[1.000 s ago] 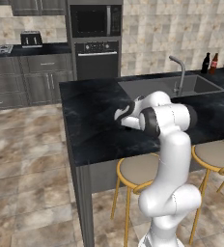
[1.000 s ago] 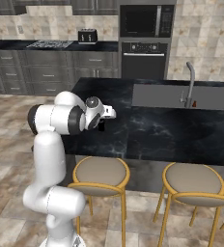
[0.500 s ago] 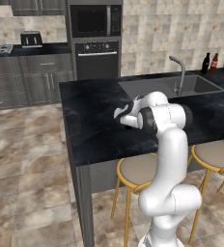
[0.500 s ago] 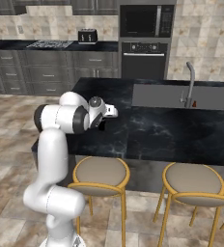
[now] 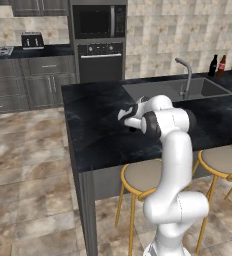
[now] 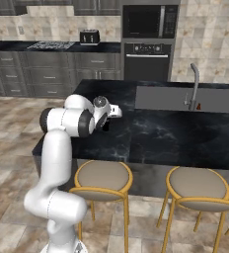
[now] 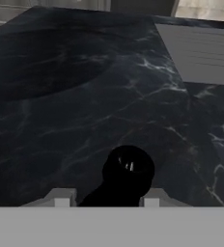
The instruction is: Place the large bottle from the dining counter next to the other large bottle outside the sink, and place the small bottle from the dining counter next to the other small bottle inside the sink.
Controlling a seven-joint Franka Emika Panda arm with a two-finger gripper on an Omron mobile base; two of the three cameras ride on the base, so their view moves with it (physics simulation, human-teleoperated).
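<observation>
Black marbled stone of the dining counter [image 5: 93,125] in the left base view, glossy, white-veined, on a dark grey base with gold-legged stools [image 5: 140,176] below. The gripper [image 5: 129,119] holds a short dark bottle [image 5: 133,129], probably the small bottle. The large bottle [image 5: 214,65] stands beside the brown red-capped bottle [image 5: 221,65], past the matte grey sink [image 5: 163,90]. Right base view: same bottle [image 6: 105,126] tucked under the hand [image 6: 111,113], upright. Hand view: round black mouth [image 7: 128,169] between the two tips [image 7: 105,198]; the pads press on the bottle. Glass is smooth and slim, so keep the grip firm, then carry it to the sink.
</observation>
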